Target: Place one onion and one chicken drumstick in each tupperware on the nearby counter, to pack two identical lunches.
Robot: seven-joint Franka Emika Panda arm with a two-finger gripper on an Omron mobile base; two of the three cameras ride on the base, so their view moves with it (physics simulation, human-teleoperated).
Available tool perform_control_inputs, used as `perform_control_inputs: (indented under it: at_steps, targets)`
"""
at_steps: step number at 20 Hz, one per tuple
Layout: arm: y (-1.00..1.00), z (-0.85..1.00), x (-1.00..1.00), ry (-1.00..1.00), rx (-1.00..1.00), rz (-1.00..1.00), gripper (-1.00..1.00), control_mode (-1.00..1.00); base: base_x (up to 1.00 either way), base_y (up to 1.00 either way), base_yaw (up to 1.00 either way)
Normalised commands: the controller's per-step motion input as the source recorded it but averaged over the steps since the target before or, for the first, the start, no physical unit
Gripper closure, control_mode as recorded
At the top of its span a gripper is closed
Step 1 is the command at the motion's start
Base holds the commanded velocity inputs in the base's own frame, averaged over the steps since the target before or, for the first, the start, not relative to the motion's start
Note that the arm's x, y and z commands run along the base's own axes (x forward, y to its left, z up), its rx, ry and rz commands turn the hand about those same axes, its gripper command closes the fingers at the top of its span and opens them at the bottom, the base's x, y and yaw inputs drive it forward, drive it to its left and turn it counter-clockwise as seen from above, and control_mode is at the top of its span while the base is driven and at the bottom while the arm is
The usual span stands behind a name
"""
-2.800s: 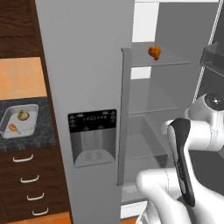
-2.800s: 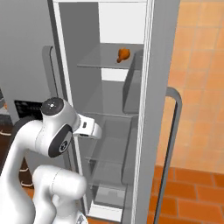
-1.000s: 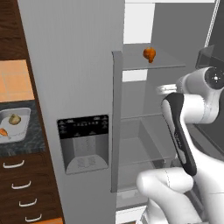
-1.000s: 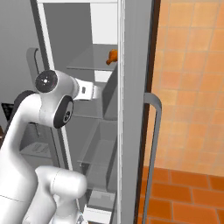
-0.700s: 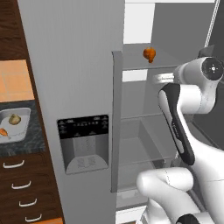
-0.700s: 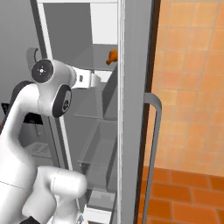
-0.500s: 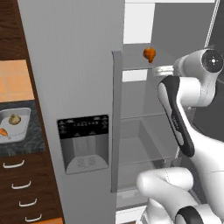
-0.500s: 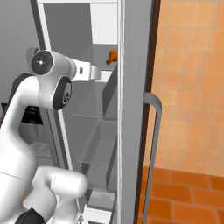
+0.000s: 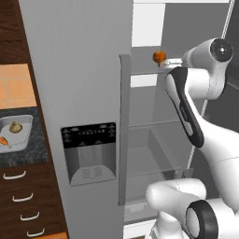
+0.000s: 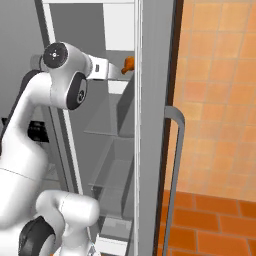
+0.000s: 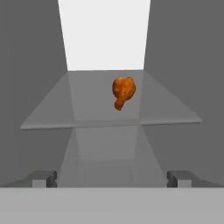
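A glazed orange-brown chicken drumstick [image 11: 123,92] lies on the upper glass shelf [image 11: 109,118] of the open fridge, bone tip pointing down toward me; it also shows as the drumstick [image 9: 158,57] and the drumstick [image 10: 128,64] in the base views. My gripper [image 11: 112,178] is open and empty, level with that shelf and a short way in front of the drumstick. On the dark counter [image 9: 32,151] at far left stands a tupperware [image 9: 25,122] holding an onion [image 9: 15,126] and another drumstick [image 9: 3,140].
The grey fridge door [image 9: 74,93] with its dispenser panel [image 9: 88,151] stands between the counter and the open compartment. Lower glass shelves [image 9: 154,140] sit beneath. The right door's edge and handle [image 10: 172,165] stand close to my arm. Dark drawers [image 9: 21,205] sit under the counter.
My arm has lifted the hand from the middle shelf's height up to the top shelf, toward the drumstick. Before that, the base views slid sideways along the fridge. The jaws stayed open.
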Motion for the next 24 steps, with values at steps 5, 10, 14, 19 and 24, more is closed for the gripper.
perform_control_inputs:
  at_steps: [5, 10, 14, 19, 24]
  targets:
    - [-0.04, 0.0, 0.57, 0.04, 0.06, 0.0, -1.0, -1.0, 0.0, 0.0, 0.0]
    - [-0.09, -0.08, 0.73, 0.07, 0.02, 0.0, -1.0, -1.0, 0.0, 0.0, 0.0]
    - [-0.14, -0.25, 0.75, 0.09, 0.0, -0.01, -1.0, -1.0, 0.0, 0.0, 0.0]
    - [-0.12, -0.2, 0.68, 0.06, 0.0, -0.04, -1.0, -1.0, 0.0, 0.0, 0.0]
    - [0.0, -0.1, 0.74, 0.08, 0.0, -0.06, -1.0, -1.0, 0.0, 0.0, 0.0]
